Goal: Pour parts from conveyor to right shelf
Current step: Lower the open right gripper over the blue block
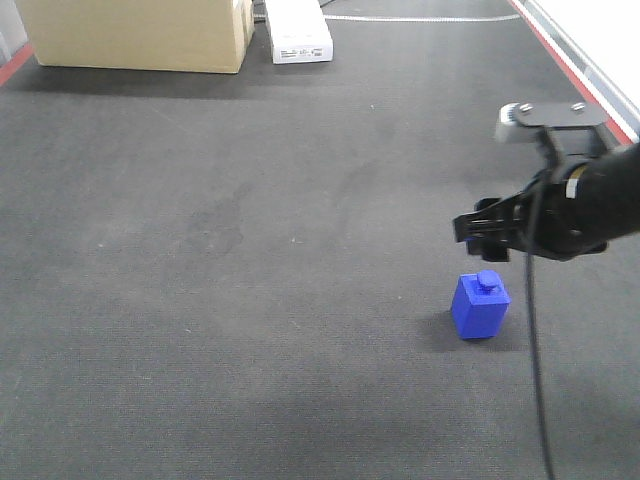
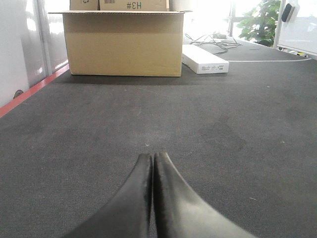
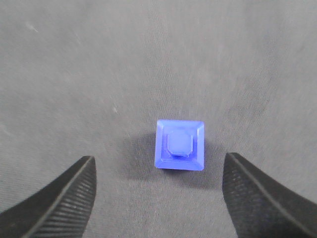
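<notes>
The conveyor (image 1: pixel 250 250) fills almost every view: a dark-grey ribbed belt with faint stains and a red stripe along its edge at the upper right of the front view. At the upper left of that view a cardboard box (image 1: pixel 135 35) stands on the belt. Just beside it, at the top centre, lies a flat white box (image 1: pixel 298 35). The right shelf is not visible in any view.

The right gripper (image 1: pixel 482 230) enters from the right edge of the front view and hangs just above the part (image 1: pixel 480 305). Its fingers (image 3: pixel 64 198) are spread wide, at the lower corners of the right wrist view, with the part between them and not touched. The left gripper (image 2: pixel 152 157), at the bottom centre of its own view, has its fingertips pressed together and holds nothing.

The part, a small bright-blue cube with a knob on top, stands upright on the belt at the lower right of the front view.

I judge that the step in hand is the approach for picking. The next move calls for lowering the right gripper so that the fingers pass on both sides of the cube, then closing on its flat sides. The cube sits a little right of centre between them, so a small correction may be needed.
</notes>
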`<state>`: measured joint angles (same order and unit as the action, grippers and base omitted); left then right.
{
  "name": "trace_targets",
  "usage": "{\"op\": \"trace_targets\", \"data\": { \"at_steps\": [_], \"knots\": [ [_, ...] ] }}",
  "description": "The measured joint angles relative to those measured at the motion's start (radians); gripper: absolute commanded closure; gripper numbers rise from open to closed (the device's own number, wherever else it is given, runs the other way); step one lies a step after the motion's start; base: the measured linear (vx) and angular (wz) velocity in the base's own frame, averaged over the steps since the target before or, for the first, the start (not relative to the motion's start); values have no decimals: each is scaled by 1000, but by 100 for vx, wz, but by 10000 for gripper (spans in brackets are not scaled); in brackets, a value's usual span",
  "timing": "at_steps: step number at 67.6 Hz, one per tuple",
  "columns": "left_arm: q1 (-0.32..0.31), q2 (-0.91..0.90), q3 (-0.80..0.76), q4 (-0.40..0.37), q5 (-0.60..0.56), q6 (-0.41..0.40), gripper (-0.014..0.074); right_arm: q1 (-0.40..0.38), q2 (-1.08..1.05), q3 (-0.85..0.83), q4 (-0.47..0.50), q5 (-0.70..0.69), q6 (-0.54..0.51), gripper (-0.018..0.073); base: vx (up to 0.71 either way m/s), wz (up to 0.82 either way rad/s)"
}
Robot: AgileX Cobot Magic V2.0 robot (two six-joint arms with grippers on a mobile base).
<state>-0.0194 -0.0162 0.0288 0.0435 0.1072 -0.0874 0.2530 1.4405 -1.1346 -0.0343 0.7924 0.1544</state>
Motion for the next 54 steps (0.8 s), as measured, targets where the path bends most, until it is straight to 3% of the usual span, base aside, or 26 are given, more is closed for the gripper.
{"op": "trace_targets", "data": {
  "at_steps": [16, 54],
  "knots": [
    [0, 0, 0, 0, 0, 0, 603, -15, 132, -74, -2, 74, 36, 38, 0, 0],
    [0, 0, 0, 0, 0, 0, 603, -37, 279, -100, -19, 76, 67, 41, 0, 0]
  ]
}}
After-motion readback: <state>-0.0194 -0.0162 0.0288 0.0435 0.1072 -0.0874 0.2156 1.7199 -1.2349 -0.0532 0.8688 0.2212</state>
